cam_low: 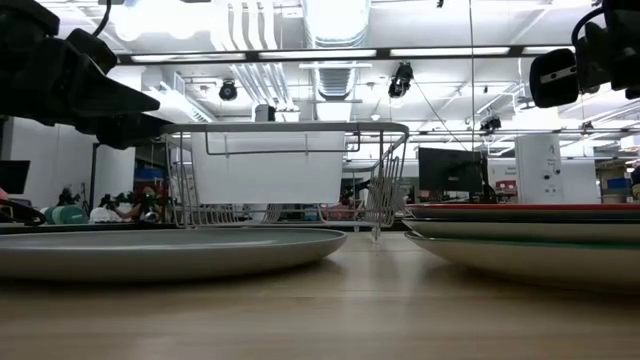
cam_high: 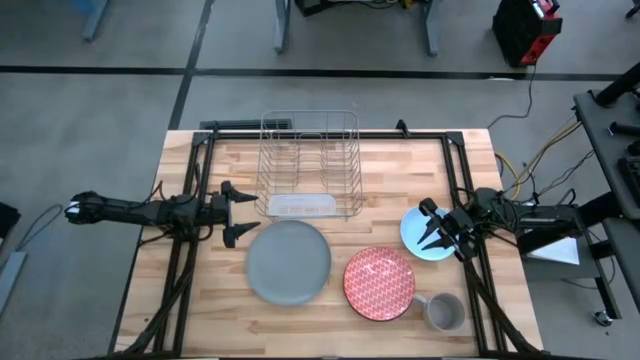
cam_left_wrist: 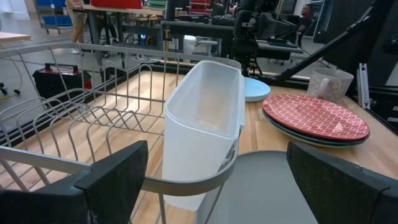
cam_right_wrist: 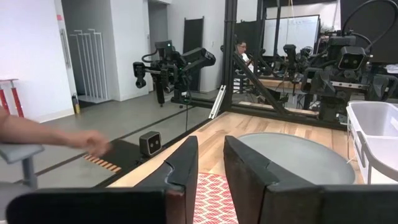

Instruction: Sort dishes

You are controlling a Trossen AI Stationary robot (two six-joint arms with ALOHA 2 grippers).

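Two grippers hang over the wooden table [cam_high: 200, 300], one at each side. The left gripper [cam_high: 236, 214] has its fingers spread wide with nothing between them, just beside the left edge of the large grey plate [cam_high: 289, 261] and near the front left corner of the wire dish rack [cam_high: 308, 160]. The right gripper [cam_high: 434, 228] sits over the light-blue plate [cam_high: 418, 238] at the table's right; its fingers are parted by a narrow gap and grasp nothing. The grey plate lies flat in front of the rack. To its right the red patterned plate [cam_high: 380, 284] rests on top of two other plates, of which only a dark rim and a green rim show beneath it. A grey mug [cam_high: 443, 312] stands just right of the red plate, toward the front. A white bin [cam_left_wrist: 205, 124] hangs on the rack's front side.
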